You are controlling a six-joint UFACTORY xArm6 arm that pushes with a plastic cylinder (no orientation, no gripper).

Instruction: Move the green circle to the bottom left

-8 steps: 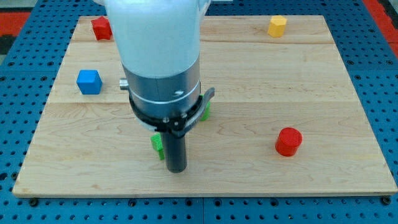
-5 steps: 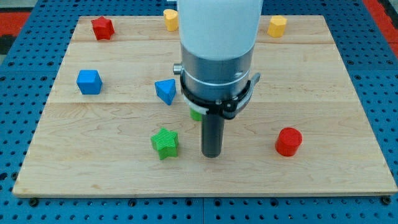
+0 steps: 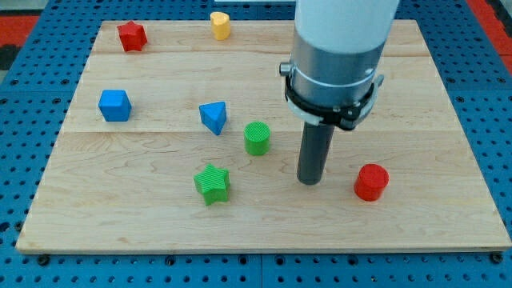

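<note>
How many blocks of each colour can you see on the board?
Red: 2, the red star and the red cylinder
Blue: 2, the blue cube and the blue triangle
Green: 2, the green circle and the green star
Yellow: 1, the yellow block
Total: 7

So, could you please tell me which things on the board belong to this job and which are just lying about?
Job: green circle; my tip, to the view's right of it, apart.

Lying about: green star, blue triangle, blue cube, red star, yellow block, red cylinder.
</note>
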